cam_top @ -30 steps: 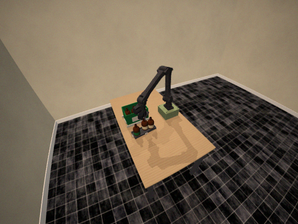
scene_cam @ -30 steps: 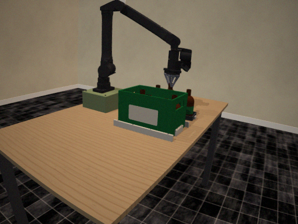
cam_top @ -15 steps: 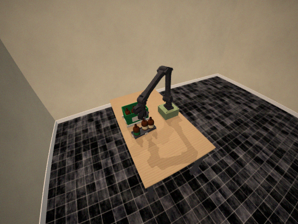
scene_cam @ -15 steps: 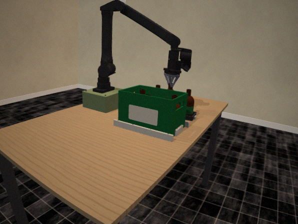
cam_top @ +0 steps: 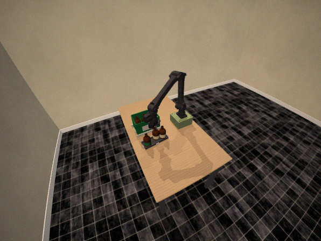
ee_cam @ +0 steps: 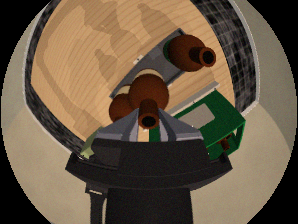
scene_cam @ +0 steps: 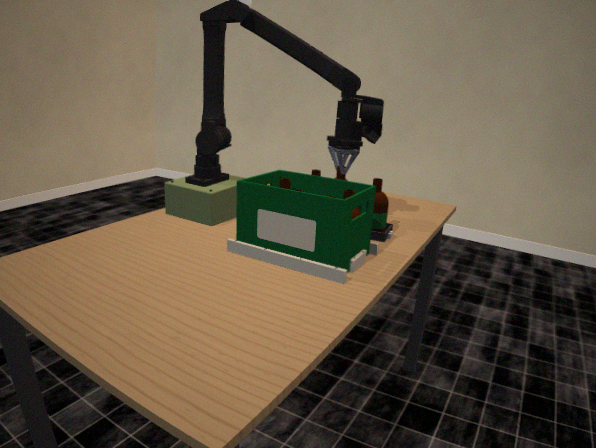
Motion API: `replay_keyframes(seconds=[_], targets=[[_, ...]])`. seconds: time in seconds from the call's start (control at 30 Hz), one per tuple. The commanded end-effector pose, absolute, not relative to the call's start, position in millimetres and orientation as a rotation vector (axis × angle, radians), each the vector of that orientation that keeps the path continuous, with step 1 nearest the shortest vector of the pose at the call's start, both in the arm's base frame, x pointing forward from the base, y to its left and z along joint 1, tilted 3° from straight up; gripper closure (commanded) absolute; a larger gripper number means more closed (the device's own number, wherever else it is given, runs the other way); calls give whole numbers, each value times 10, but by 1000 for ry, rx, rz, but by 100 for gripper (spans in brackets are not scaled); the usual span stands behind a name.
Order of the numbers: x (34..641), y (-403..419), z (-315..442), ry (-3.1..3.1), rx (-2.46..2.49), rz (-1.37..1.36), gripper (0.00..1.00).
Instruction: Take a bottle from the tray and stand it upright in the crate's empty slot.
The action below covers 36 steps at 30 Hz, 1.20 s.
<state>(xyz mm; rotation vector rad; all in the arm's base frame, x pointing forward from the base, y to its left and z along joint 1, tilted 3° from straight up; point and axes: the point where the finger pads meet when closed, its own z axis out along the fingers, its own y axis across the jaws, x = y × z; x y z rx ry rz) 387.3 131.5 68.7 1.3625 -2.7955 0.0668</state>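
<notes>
Across the wooden table (cam_top: 188, 150) (scene_cam: 150, 320) (ee_cam: 75, 65) reaches the black arm (cam_top: 165, 91) (scene_cam: 300, 47), bent high and down! Beneath it, the green crate (cam_top: 138, 129) (scene_cam: 300, 200) (ee_cam: 229, 107) sits level, bottle necks showing inside. Beside it, the dark tray (cam_top: 152, 143) (scene_cam: 382, 235) (ee_cam: 157, 60) carries a green-labelled bottle (cam_top: 146, 140) (scene_cam: 380, 202) (ee_cam: 185, 52) and a cream-labelled one. And the gripper (cam_top: 155, 127) (scene_cam: 342, 172) (ee_cam: 148, 112)? Clamped on the middle bottle's neck, that bottle (cam_top: 155, 133) (scene_cam: 341, 176) (ee_cam: 148, 95) upright between those two, outside the crate!
</notes>
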Motion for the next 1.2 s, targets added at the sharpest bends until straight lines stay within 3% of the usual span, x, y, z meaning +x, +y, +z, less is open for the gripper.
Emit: replay_keyframes(seconds=[0.0,1.17], targets=[[4187,1402,1103,-2876,1411,83,100],[4203,1418,1176,-2876,1411,83,100]])
